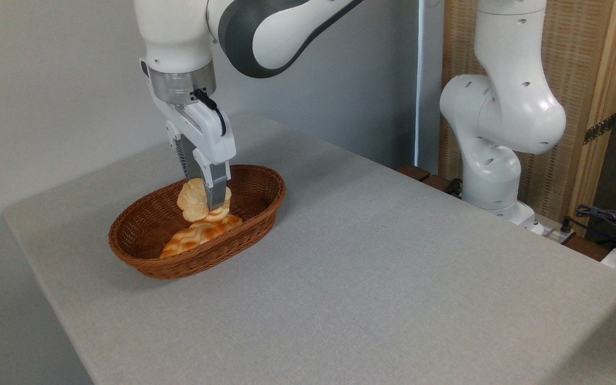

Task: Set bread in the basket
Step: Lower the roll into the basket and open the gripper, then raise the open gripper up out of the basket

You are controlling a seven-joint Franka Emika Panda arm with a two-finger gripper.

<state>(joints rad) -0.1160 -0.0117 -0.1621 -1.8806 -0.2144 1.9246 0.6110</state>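
A white robot arm reaches down from the upper left of the frame, and its gripper point(205, 206) is opening around the bread point(194, 201), a small thick bun turned on its side between the two fingers. The bread is inside the basket point(257, 206), which sits left of centre in the frame on a grey cloth-covered table point(393, 278). The bun's lower edge is at, or just above, a longer, flatter loaf point(201, 235) lying along the basket's near side; whether the two touch is hard to tell. As I judge it, the main risk lies in the release: let go while tilted like this, the bun could land on the loaf's bumpy top and roll, though the woven sides would probably stop it. Pressing lower could squash the bun into the loaf, or shift the light basket across the cloth. The bun has a pale tan face with rounded lobes along its edge, like a flower, deepening to golden orange at its lower edge. The basket is oval, reddish-brown wicker with low sides, much wider than the bun.
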